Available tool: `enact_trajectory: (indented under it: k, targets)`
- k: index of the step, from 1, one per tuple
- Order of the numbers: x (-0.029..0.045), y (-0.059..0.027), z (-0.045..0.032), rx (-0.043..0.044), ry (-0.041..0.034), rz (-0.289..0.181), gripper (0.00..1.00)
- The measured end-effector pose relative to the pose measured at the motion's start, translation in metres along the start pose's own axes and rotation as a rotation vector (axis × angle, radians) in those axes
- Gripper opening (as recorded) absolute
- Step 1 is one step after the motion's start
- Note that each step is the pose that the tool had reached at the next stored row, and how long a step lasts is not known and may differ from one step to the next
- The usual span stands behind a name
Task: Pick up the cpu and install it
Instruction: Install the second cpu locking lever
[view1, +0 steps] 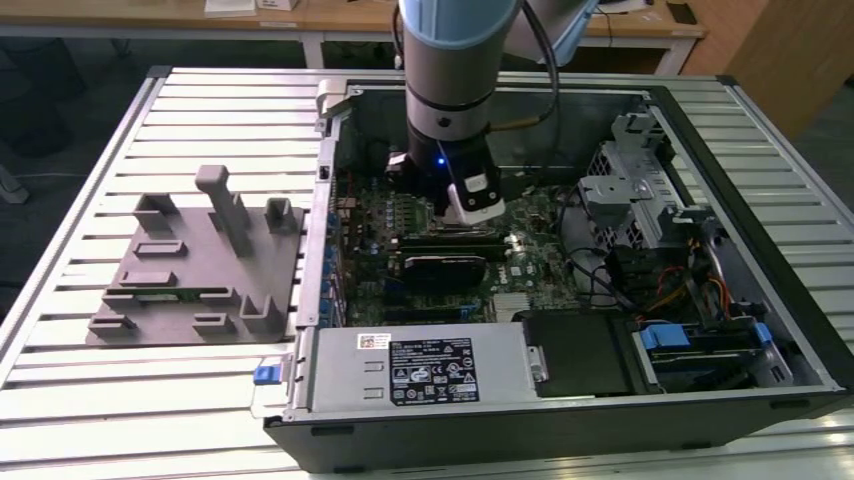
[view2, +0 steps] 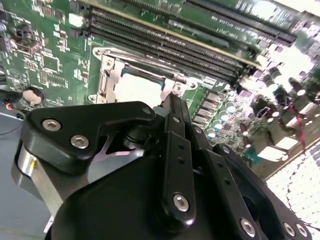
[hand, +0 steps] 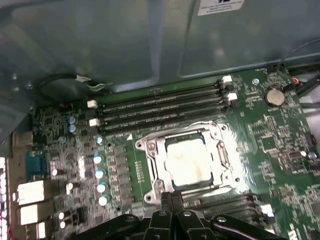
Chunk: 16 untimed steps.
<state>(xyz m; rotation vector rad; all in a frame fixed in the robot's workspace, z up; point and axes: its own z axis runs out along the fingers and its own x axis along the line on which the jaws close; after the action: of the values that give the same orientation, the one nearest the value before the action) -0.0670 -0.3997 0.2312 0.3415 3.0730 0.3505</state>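
- The cpu (hand: 187, 161) sits inside its socket frame (hand: 220, 131) on the motherboard (hand: 280, 135).
- The gripper (hand: 170, 196) hovers just above it, fingers together, empty.
- Judgement: placement looks done; seating needs confirming.

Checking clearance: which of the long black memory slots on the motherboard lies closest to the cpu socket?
The memory slot bordering the socket frame around the cpu; the other three sit farther off, towards the case wall.

Even overhead room light fills the exterior view, with the computer case (view1: 561, 250) interior darker. In both wrist views glare washes out the cpu (hand: 187, 161) lid, and nearby gripper (view2: 172, 107) parts look soft.
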Motion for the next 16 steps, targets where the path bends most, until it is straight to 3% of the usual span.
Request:
enact_trajectory:
  k: [6, 16]
  targets:
    - [-0.0009, 0.0053, 0.0049, 0.0293, -0.0082, 0.006, 0.11]
    - [-0.006, 0.02, 0.012, 0.0633, -0.0166, 0.008, 0.11]
